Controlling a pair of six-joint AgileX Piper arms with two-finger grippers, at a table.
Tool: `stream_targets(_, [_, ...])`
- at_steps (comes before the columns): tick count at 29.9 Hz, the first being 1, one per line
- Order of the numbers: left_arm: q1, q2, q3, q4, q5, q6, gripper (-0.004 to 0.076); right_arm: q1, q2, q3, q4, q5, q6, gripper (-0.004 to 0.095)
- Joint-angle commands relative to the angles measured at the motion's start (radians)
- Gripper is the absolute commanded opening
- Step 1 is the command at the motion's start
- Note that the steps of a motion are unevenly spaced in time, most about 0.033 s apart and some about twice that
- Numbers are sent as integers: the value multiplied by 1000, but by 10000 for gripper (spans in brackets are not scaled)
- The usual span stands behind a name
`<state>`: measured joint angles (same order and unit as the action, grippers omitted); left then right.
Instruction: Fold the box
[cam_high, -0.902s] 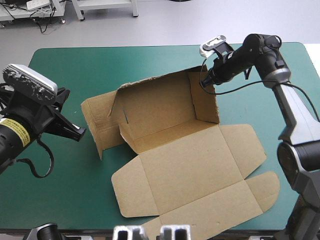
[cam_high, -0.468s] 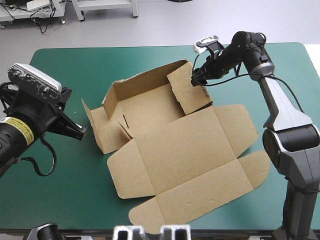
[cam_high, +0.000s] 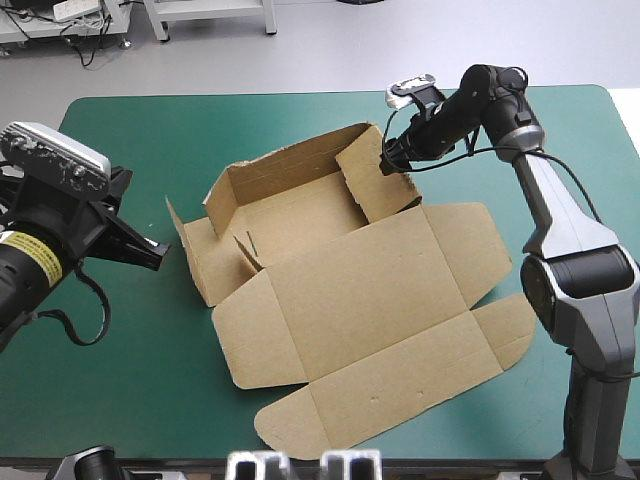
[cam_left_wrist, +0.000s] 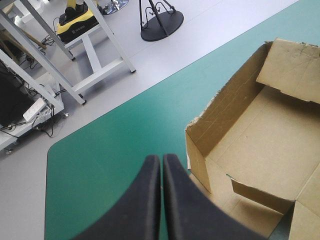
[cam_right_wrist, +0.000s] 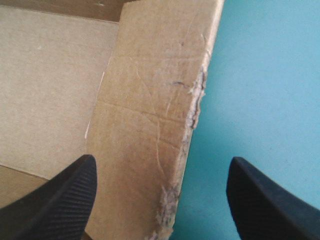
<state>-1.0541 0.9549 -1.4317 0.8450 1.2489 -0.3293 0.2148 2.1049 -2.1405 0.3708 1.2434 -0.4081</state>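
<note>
**Box** (cam_high: 340, 300): brown board, part-formed. It sits mid-worktop (cam_high: 150, 130) on the teal-green cover, at the centre of the high view and spreading toward the lower right of the frame.
- Back wall (cam_high: 290, 165): raised.
- Left-end wall (cam_high: 222, 195): raised.
- Right-end flap (cam_high: 378, 185): standing, but leaning in over the tray floor and not tucked.
- Lid panel (cam_high: 370, 290): flat, reaching toward the lower edge of the frame with its side flaps spread.
- Long axis of the tray: left to right across the frame, climbing slightly to the right.

**Right gripper** (cam_high: 388, 165): upper centre-right of the high view, at the top outer corner of the right-end flap.
- State: released. In its wrist view the black fingers (cam_right_wrist: 55, 200) stand wide apart.
- The flap's ragged edge (cam_right_wrist: 192, 125) runs up between the fingers. One finger is on the board side, the other over bare cover.
- I cannot tell whether either finger touches the board.

**Left gripper** (cam_high: 158, 262): left of the frame.
- State: clenched on nothing. Its fingers (cam_left_wrist: 145, 200) meet in one point.
- It stands just left of the box's splayed left flap (cam_high: 195, 255) and looks apart from it. The open tray lies ahead of it and off to one side.

**Assessment:**
- The coming move turns on the right-end flap, which lies directly between the right gripper's fingers. Its fold line crosses the tray's long axis.
- The right arm is clearly the nearer and looks set to pinch the flap or press it inward.
- The left arm is placed to steady the opposite end.
- The flap's torn edge looks soft and may buckle under a grip.
</note>
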Motion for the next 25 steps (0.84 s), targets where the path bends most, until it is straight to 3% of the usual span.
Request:
stream_targets(1, [-1,-5,-3,18,44,-10,2,9,-18,-29,12,12,-23,596])
stream_targets(8, [-1,-5,121,15,44,-27,2,50,84,-29,5,10,-37,565])
stream_targets(10, [-1,-6,139,10,44,-44,2,61,103,-31,4,8,-37,503])
stream_targets(12, [-1,-6,139,3,44,-54,2,71,110,-33,-13,6,-38,362])
stream_targets(16, [-1,-6,139,-15,44,-54,4,77,102,-41,-53,12,-45,-29])
stream_targets(25, [3,20,145,-64,32,-30,14,11,-47,-43,-48,13,-25,-24])
